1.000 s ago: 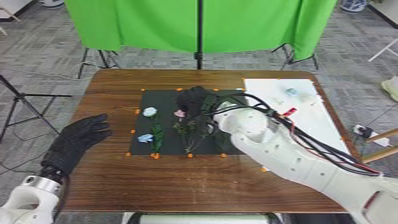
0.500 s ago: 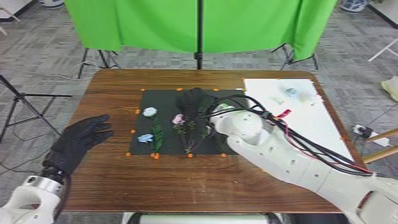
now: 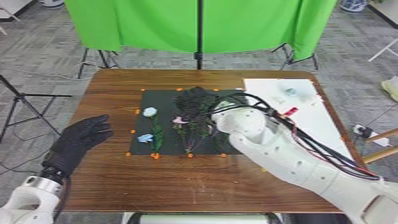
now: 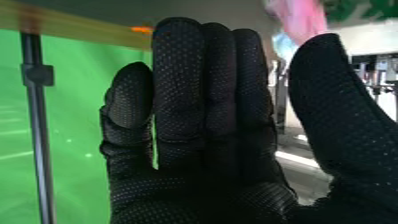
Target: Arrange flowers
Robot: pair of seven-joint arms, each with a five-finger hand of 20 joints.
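While the right hand (image 3: 193, 96) is held over the far part of one dark mat (image 3: 163, 100), its fingers are stretched straight and its thumb is spread apart, so it is released. With relaxed, opened fingers, the left hand (image 3: 82, 134) is seen over the left side of one brown table (image 3: 178, 182). Three flowers are counted on the mat: one white flower (image 3: 149, 111) at left, one blue flower (image 3: 146, 138) nearer on the same side, and one pink flower (image 3: 179, 120) around the middle. One white sheet (image 3: 311, 117) is laid at right.
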